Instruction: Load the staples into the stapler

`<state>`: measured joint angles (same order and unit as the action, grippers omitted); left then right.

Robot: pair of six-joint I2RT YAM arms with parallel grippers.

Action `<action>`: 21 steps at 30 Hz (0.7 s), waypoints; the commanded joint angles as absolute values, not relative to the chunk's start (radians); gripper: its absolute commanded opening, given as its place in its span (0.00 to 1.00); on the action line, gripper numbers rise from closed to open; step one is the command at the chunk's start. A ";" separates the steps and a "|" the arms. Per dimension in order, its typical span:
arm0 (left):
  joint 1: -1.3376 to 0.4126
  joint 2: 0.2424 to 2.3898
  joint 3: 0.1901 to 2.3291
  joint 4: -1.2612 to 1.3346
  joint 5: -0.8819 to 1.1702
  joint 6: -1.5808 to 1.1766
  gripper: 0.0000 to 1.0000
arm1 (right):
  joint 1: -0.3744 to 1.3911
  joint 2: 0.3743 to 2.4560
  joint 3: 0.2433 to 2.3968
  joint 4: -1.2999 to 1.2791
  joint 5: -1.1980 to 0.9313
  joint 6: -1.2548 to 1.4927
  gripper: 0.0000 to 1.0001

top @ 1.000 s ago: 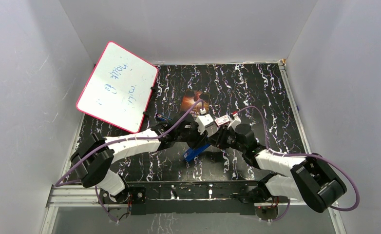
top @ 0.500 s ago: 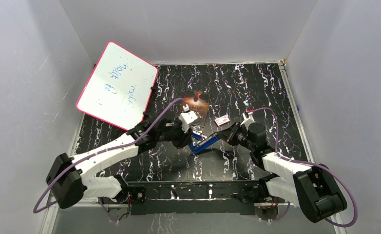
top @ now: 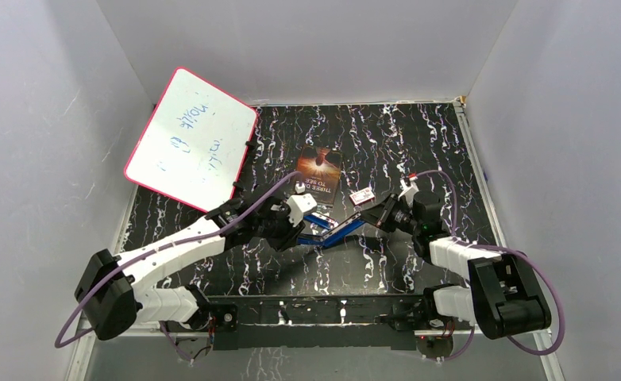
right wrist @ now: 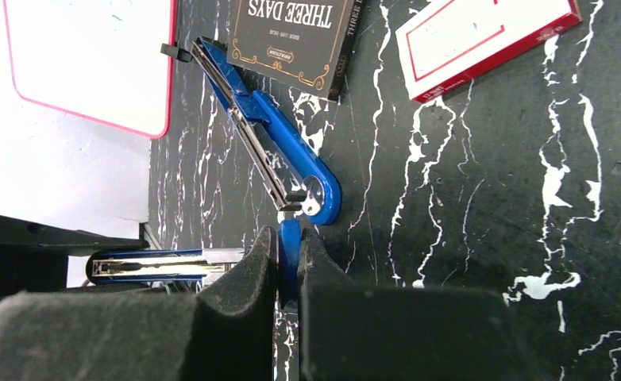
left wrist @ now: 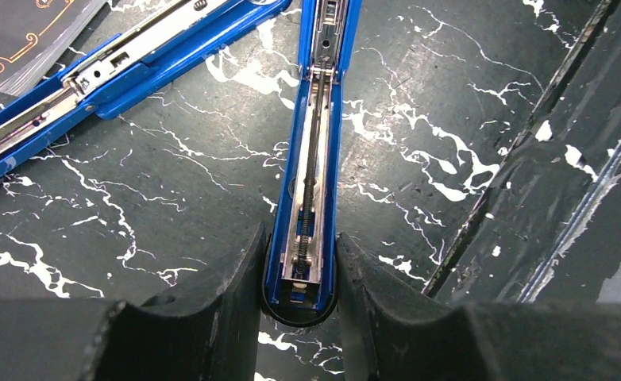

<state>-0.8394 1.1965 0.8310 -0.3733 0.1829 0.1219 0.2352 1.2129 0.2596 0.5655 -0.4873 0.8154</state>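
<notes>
White walls (top: 291,48) enclose the black, white-veined table (top: 418,143). Mid-table, the blue metal stapler (top: 335,232) is swung open: you appear to be in the opening step. Your left tool (left wrist: 299,270) clamps its spring channel; your right tool (right wrist: 290,254) clamps its thin edge. No staples show; next, fetch a strip.

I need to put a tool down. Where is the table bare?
The table is bare along the back, behind the book, and at right rear, between the red-and-white box and the wall. Crowded: the middle, where the left gripper and right gripper hold the open stapler.
</notes>
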 commanded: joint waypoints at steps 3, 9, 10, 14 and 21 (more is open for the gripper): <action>-0.813 1.220 0.867 -0.568 0.005 0.190 0.16 | 0.142 1.249 0.305 0.483 -0.272 0.625 0.00; -0.814 1.280 0.861 -0.557 0.013 0.200 0.34 | 0.138 1.250 0.316 0.470 -0.283 0.606 0.00; -0.814 1.287 0.861 -0.555 0.012 0.200 0.37 | 0.138 1.249 0.316 0.468 -0.283 0.605 0.00; -0.814 1.304 0.858 -0.551 0.005 0.196 0.46 | 0.138 1.243 0.319 0.461 -0.285 0.599 0.00; -0.814 1.293 0.872 -0.542 -0.004 0.195 0.60 | 0.137 1.230 0.324 0.445 -0.301 0.583 0.00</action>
<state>-0.8154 1.3048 0.8490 -0.5087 0.0242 0.1864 0.1478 1.2308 0.3206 0.5240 -0.4271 0.7338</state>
